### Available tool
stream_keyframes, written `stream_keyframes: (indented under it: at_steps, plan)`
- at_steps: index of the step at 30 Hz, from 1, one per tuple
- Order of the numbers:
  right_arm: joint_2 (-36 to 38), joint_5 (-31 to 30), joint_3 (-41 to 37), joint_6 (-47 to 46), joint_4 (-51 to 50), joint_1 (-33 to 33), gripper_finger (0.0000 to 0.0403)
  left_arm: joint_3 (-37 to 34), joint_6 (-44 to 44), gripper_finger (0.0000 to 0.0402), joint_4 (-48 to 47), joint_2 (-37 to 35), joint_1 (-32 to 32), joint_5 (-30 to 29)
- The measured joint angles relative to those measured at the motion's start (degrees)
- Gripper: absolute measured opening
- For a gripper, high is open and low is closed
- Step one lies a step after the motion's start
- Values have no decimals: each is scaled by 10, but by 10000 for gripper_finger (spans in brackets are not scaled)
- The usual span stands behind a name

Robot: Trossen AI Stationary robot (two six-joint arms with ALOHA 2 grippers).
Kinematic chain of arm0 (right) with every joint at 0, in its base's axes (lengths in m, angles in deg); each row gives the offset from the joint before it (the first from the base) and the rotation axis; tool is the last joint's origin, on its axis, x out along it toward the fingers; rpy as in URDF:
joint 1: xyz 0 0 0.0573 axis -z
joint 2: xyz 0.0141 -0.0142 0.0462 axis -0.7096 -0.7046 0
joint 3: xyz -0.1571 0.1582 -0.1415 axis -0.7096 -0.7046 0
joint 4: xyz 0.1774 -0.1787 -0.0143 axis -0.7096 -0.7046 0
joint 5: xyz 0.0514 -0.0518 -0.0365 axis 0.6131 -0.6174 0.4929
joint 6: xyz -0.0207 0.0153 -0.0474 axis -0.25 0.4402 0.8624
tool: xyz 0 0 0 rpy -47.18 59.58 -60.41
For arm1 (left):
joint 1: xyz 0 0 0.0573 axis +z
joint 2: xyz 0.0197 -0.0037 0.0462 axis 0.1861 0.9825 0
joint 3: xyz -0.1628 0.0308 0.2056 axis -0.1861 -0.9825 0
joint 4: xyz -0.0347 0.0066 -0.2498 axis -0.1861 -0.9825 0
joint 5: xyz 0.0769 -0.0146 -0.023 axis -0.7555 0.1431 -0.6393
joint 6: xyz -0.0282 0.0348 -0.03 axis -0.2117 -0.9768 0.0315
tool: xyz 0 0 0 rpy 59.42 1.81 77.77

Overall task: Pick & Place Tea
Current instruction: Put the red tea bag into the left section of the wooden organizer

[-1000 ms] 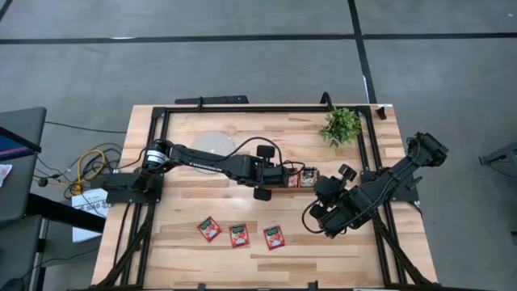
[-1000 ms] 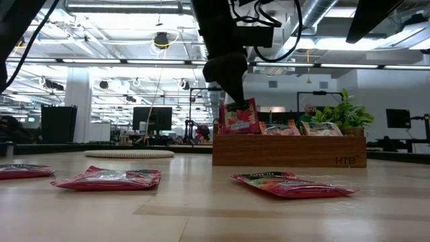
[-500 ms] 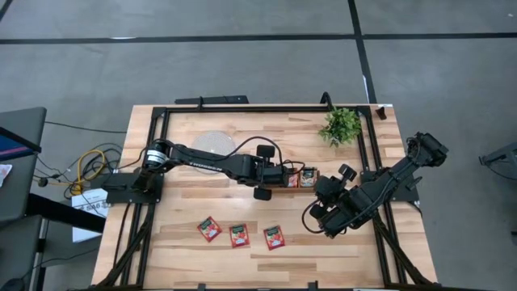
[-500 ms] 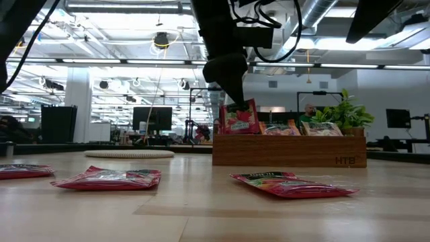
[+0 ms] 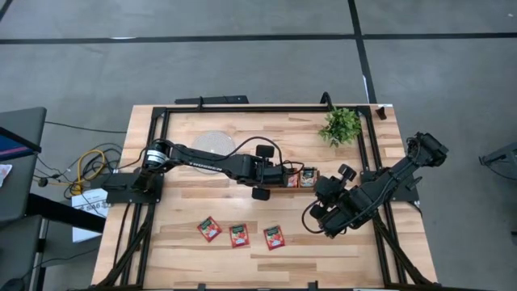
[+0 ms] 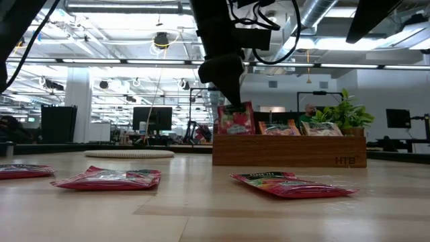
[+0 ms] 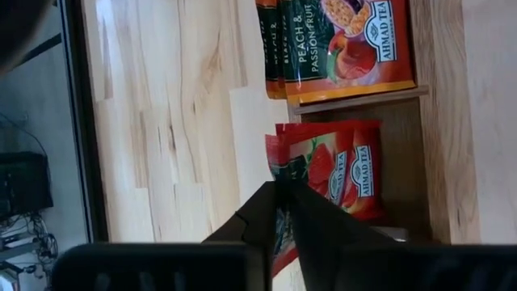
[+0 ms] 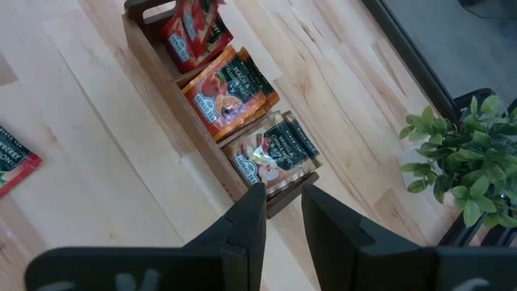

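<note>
Now my left gripper point(image 7: 284, 212) pinches a flat red tea sachet point(image 7: 335, 174), standing upright in the end compartment of the brown wooden tray point(image 6: 289, 151). My right gripper point(image 8: 283, 214) hovers nearby, fingers slightly apart, holding nothing.

My left gripper point(image 5: 277, 175) and arm span the table's middle, blocking passage from the white disc point(image 5: 212, 143) across to the wooden tray point(image 6: 289, 149), whose end compartment is occupied by an upright red sachet point(image 6: 234, 120) at my fingertips. My right gripper point(image 5: 317, 217) hangs near the tray's other end, narrowing the gap there, and the plant point(image 5: 340, 124) stands in the far right corner. Along the near edge, three flat red sachets point(image 5: 239, 234) lie apart, with bare wood between and around them.
</note>
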Motion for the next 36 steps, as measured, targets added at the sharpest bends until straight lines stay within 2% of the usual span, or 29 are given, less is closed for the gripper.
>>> stream_keyframes:
  at_steps: [11, 15, 20, 22, 26, 28, 30, 36]
  plan:
    - [0, 0, 0, 2, 2, 0, 75, 0, 0, 102, 0, 0, 3, -3]
    - [0, 1, 0, 2, 4, 0, 75, 1, -1, 110, -6, -1, 3, -64]
    - [0, 1, 0, 2, 4, 0, 75, 45, 31, 109, -158, -6, -1, -77]
    - [0, 1, 0, 2, 4, 0, 75, 70, 73, 108, -241, -6, -4, -32]
    - [0, 2, 0, 3, 4, 0, 75, 90, 147, 108, -343, -13, -4, 158]
    - [0, 1, 0, 7, 4, 0, 75, 88, 181, 108, -361, -22, -6, 227]
    - [0, 2, 0, 7, 4, 0, 75, 83, 223, 108, -368, -29, -12, 247]
    - [0, 2, 0, 18, 10, -2, 75, 37, 315, 108, -351, -53, -36, 248]
